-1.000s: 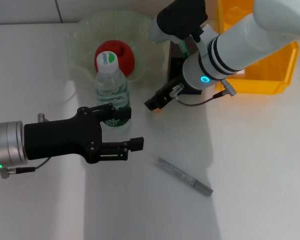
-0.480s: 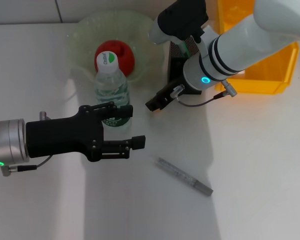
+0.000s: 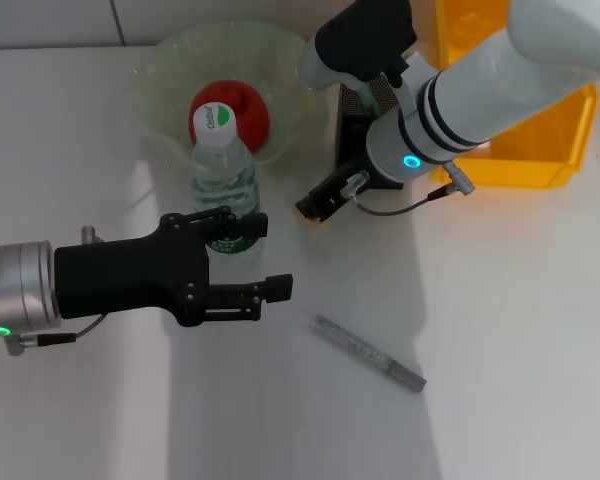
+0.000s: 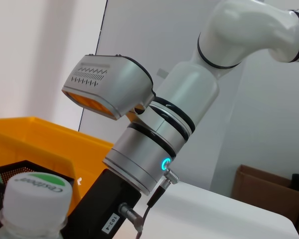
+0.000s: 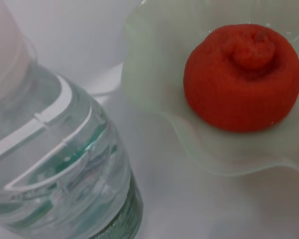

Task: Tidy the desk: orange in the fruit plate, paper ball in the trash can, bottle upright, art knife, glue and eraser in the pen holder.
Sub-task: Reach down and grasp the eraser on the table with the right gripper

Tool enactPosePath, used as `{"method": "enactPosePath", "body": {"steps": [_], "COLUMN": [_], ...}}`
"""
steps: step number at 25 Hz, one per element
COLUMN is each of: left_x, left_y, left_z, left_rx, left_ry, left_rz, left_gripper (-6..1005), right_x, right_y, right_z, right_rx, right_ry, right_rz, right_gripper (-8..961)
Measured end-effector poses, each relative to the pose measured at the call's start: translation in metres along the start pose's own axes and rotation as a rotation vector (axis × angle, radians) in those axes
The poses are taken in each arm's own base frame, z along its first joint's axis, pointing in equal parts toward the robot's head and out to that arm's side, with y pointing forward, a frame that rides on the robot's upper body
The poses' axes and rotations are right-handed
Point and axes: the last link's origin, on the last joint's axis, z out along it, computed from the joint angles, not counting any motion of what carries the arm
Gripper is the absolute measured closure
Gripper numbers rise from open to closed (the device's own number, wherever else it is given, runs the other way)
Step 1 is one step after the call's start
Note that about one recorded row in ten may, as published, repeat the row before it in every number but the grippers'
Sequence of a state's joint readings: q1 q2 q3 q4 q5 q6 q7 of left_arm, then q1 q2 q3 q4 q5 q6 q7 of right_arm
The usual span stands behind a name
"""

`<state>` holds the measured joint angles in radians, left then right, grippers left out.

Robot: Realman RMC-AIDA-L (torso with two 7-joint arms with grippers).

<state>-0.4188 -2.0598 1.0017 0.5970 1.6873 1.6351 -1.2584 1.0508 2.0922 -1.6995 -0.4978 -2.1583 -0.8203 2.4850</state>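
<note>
At lower left of the head view, the left pincer (image 3: 248,258) stands spread beside the base of the upright bottle (image 3: 223,185). Behind it the orange (image 3: 242,112) sits in the fruit plate (image 3: 160,70) (already sorted). Centre-right, the right pincer (image 3: 317,203) points down beside the pen holder (image 3: 358,128); its spread I cannot tell. The trash can (image 3: 540,165) fills the upper right

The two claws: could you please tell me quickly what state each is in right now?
Left claw: open, empty, beside the upright bottle.
Right claw: cannot be told.
</note>
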Motion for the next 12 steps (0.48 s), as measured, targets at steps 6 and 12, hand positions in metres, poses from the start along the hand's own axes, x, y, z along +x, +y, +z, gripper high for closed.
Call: {"method": "enactPosePath", "body": {"steps": [6,12], "left_x": [-0.001,-0.001], "left_y": [0.001,0.001], "left_z": [0.0,-0.001], "left_rx": [0.0,-0.004], "left_ry": [0.001,0.002], "left_rz": [-0.002,-0.002], "left_gripper": [155,155], "right_x": [0.006,0.011], "right_y": [0.006,0.006], "right_z": [-0.006,-0.009], "right_rx": [-0.051,-0.06], "right_ry": [-0.009,-0.012], "right_rz": [0.008,0.007], "right_gripper": [770,758]}}
